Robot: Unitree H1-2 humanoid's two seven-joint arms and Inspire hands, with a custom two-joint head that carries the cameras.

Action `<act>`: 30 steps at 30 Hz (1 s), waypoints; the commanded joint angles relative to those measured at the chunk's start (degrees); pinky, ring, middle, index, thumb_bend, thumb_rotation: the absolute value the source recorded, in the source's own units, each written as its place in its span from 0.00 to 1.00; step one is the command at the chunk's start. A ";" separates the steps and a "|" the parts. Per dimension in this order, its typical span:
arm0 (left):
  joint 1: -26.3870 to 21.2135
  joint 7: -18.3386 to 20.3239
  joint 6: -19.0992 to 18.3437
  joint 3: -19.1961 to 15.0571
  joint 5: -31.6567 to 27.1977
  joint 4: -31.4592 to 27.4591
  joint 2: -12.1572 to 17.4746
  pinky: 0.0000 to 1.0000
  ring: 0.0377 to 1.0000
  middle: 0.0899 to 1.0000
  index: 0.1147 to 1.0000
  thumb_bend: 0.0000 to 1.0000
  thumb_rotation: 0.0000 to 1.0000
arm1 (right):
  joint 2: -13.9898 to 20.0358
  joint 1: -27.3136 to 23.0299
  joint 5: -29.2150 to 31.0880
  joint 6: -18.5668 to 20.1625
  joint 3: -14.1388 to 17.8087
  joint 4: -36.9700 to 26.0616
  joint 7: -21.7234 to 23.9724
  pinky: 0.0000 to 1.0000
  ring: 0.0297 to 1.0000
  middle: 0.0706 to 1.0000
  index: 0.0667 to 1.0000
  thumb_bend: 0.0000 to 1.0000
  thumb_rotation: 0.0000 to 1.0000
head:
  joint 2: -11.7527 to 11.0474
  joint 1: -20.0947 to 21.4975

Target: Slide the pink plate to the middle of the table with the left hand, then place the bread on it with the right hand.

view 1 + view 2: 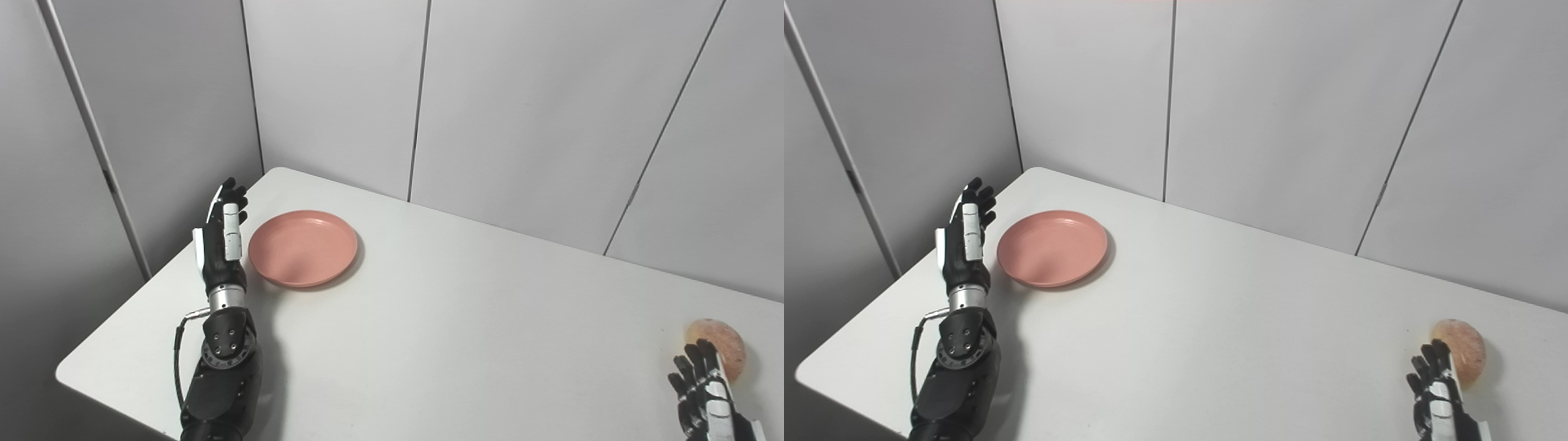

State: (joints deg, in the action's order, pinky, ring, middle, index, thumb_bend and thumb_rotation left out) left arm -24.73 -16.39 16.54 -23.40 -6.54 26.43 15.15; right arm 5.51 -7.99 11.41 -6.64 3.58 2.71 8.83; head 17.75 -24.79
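Standing upright at desk's [429,318] far-left area, left robot hand [222,242] has fingers extended and apart, holding nothing, just beside left rim of pink plate [303,247]; contact with rim unclear. Plate lies flat near far-left corner, nothing on it. Bread [718,344], round and brownish, sits at desk's right edge. Right robot hand [704,392] just behind bread on near side, fingers spread, pointing up, gripping nothing.

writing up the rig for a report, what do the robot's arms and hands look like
Both hands are black with white plates on the backs and fingers. The left hand joins a silver wrist ring, then a black forearm with a round bolted joint and a looping black cable. The right hand shows little more.
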 commanded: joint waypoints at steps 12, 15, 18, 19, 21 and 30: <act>-6.04 1.69 4.24 0.29 -2.54 9.30 4.66 0.94 0.90 0.88 0.85 0.85 1.00 | -0.03 -0.01 -0.50 -0.20 0.32 -3.57 -1.75 1.00 1.00 1.00 1.00 0.54 0.83 | -0.25 0.29; -7.07 2.05 4.60 0.56 -2.69 12.03 5.03 0.95 0.92 0.89 0.87 0.83 1.00 | -0.06 0.08 -0.33 -0.10 0.30 -3.73 -1.71 1.00 1.00 1.00 1.00 0.54 0.82 | -0.26 0.28; -7.93 1.93 4.16 0.93 -2.60 13.78 5.16 0.96 0.92 0.89 0.87 0.81 1.00 | 0.02 0.22 -0.43 0.32 0.18 -4.27 -1.70 1.00 1.00 1.00 1.00 0.53 0.82 | -0.20 0.25; -8.40 1.93 4.30 1.07 -2.68 14.59 5.06 0.96 0.92 0.89 0.87 0.80 1.00 | -0.03 0.26 -0.34 0.46 0.22 -4.43 -1.77 1.00 1.00 1.00 1.00 0.53 0.83 | -0.20 0.25; -9.17 2.17 4.89 1.40 -2.79 16.21 4.90 0.96 0.92 0.89 0.88 0.77 1.00 | -0.07 0.24 -0.07 0.28 0.34 -4.26 -1.74 1.00 1.00 1.00 1.00 0.53 0.82 | -0.20 0.25; -11.05 4.56 5.44 2.86 -4.38 21.21 3.79 0.99 0.94 0.92 0.90 0.80 1.00 | -0.09 0.30 0.09 0.40 0.62 -4.82 -2.16 1.00 0.99 1.00 1.00 0.56 0.80 | 0.00 0.43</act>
State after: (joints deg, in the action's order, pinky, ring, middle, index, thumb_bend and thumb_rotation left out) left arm -33.38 -12.66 20.55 -20.91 -10.55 47.77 18.60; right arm 5.21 -6.67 11.25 -5.94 3.71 0.37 6.85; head 17.75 -24.43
